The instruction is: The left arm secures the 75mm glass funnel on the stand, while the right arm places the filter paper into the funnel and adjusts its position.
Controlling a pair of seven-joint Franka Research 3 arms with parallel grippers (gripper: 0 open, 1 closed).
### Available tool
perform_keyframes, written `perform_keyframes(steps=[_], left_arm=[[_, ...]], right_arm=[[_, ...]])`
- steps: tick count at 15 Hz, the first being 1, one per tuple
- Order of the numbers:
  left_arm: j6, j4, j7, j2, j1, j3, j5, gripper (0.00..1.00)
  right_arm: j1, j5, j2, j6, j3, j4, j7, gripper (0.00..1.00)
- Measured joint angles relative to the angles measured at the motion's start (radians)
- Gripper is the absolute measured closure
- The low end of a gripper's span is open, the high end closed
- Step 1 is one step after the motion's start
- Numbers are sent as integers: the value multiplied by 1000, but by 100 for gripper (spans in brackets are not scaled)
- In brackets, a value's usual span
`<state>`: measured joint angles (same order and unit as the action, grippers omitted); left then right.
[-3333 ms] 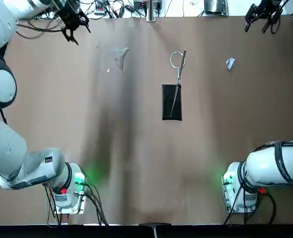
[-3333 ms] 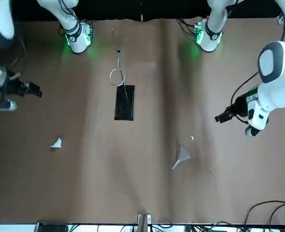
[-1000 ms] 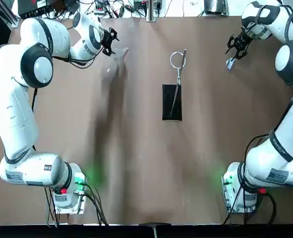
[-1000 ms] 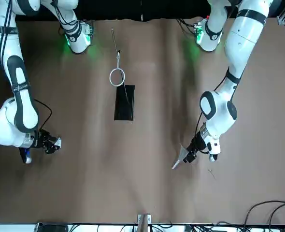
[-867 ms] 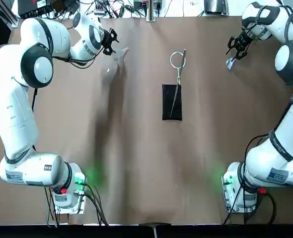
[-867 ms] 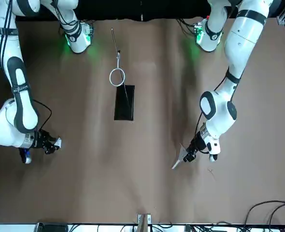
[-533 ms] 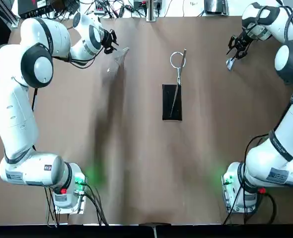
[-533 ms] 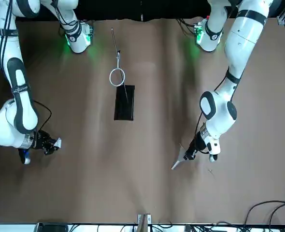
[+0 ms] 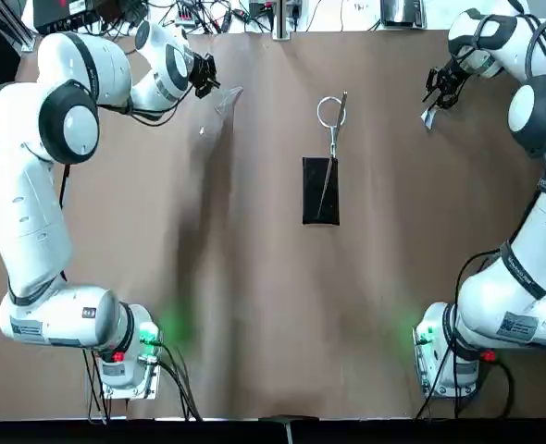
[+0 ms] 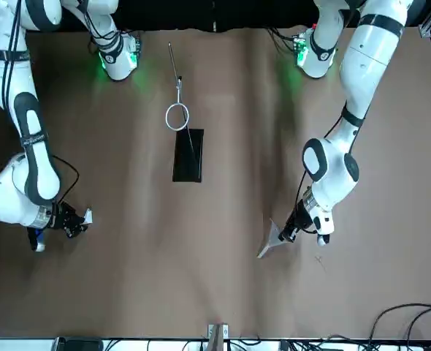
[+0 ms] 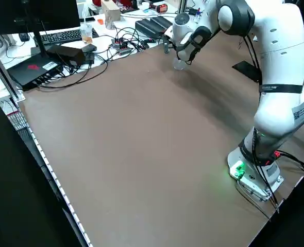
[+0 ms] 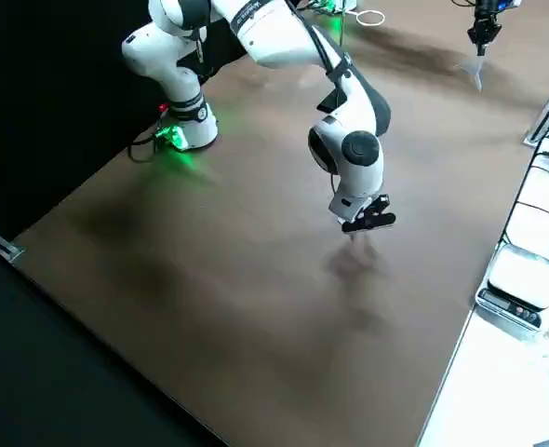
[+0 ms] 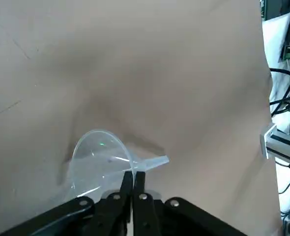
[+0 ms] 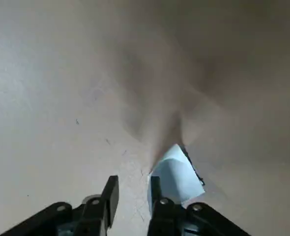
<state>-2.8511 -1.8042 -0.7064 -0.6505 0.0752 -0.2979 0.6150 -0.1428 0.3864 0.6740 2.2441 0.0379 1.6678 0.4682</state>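
Left end effector (image 13: 133,178) sits at the far left of the brown worktop (image 9: 254,277), its fingers pressed together on the rim of the glass funnel (image 13: 98,160). From overhead the funnel is nearly see-through, only a faint pale cone beside the dark fingers; its stem is hard to trace. The wrist view shows its round mouth clearly. Right end effector (image 14: 131,189) is low at the far right, fingers slightly spread. The filter paper (image 14: 177,173) lies just beside one finger, and whether it sits in the gap or touches cannot be told. The stand (image 9: 320,190) is mid-worktop, well apart from both, its ring (image 9: 329,112) bare. Cables and equipment crowd the far edge, partly cut off.
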Motion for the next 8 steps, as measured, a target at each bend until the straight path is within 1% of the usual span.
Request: perform_keyframes(steps=[3,5,6,8], left_arm=[[0,-2,-3,9,-1,0,0,97],[7,-14,-17,34,-3,0,0,97],[30,-19,-28,54,-6,0,0,97],[120,-21,-35,104,-15,4,0,97]], right_arm=[[0,0,3,0,0,-2,1,67],[0,0,4,0,0,-2,1,66],[0,0,4,0,0,-3,1,66],[0,0,4,-1,0,-3,1,67]])
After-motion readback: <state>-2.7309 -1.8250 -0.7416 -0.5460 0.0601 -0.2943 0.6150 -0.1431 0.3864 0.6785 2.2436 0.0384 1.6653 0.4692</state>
